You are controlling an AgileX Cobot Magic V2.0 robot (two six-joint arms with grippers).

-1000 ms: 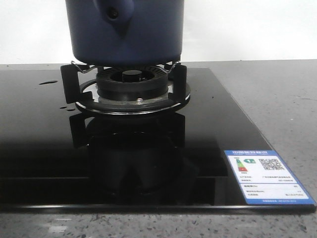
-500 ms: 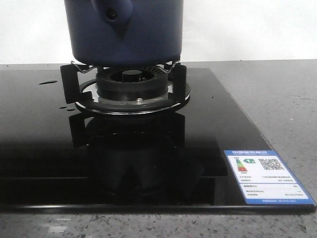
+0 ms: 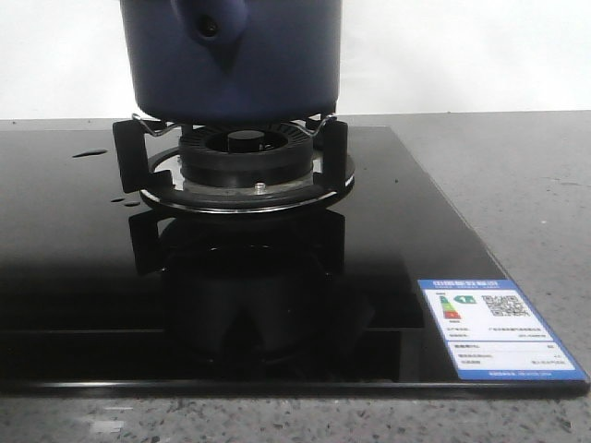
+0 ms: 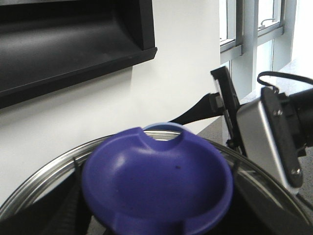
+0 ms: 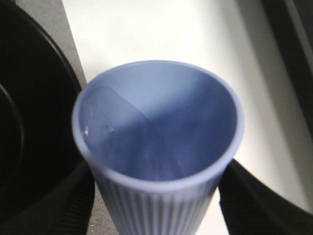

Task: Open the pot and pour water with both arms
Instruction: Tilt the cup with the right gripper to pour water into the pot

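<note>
Pot (image 3: 235, 65) sits on the burner stand (image 3: 242, 171), left fingers apparently holding its lid (image 4: 156, 178) up, right fingers clamping a pale blue cup (image 5: 159, 147); tip it off-centre and water probably splashes the black stove surface (image 3: 406, 240).

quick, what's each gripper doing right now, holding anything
Left: fingers out of sight behind the blue knob of the lid; grip cannot be told.
Right: the pale blue cup fills the view between dark fingers; apparently held.

Pot (image 3: 235, 69) top beyond front view's edge; both hands unseen.
</note>
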